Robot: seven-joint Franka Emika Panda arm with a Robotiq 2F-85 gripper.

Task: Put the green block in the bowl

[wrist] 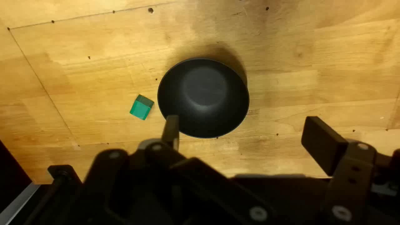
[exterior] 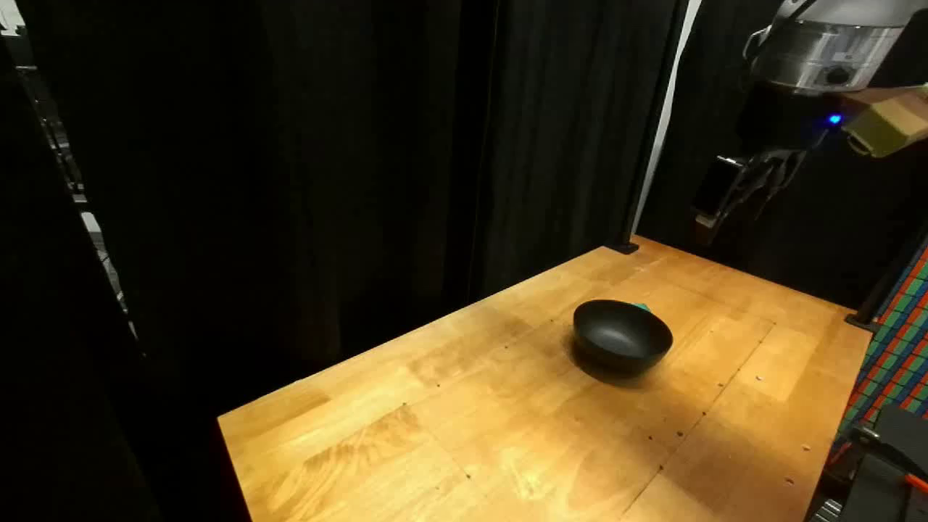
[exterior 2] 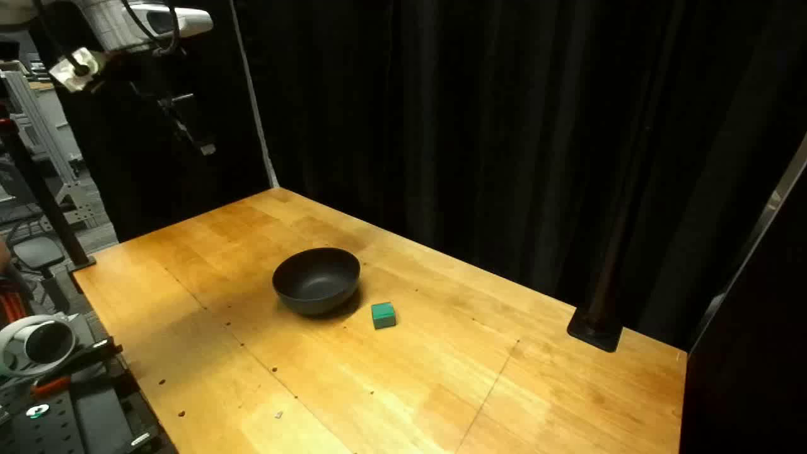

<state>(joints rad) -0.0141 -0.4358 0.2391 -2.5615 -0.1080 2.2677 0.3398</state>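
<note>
black curtains (exterior 2: 479, 126) hang behind a wooden table (exterior 2: 536, 403). the franka arm (exterior: 826, 54) hovers high, robotiq gripper (wrist: 247, 137) tilted downward, fingers (wrist: 323, 144) spread wide; the green block (exterior 2: 383, 315) sits just beside the black bowl (exterior 2: 316, 284).

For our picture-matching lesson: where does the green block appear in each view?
In an exterior view: green block right of centre, mostly hidden behind the bowl.
In an exterior view: green block below centre, right of the bowl.
Wrist view: green block left of centre, left of the bowl.
Shared landmark: the bowl.
</note>
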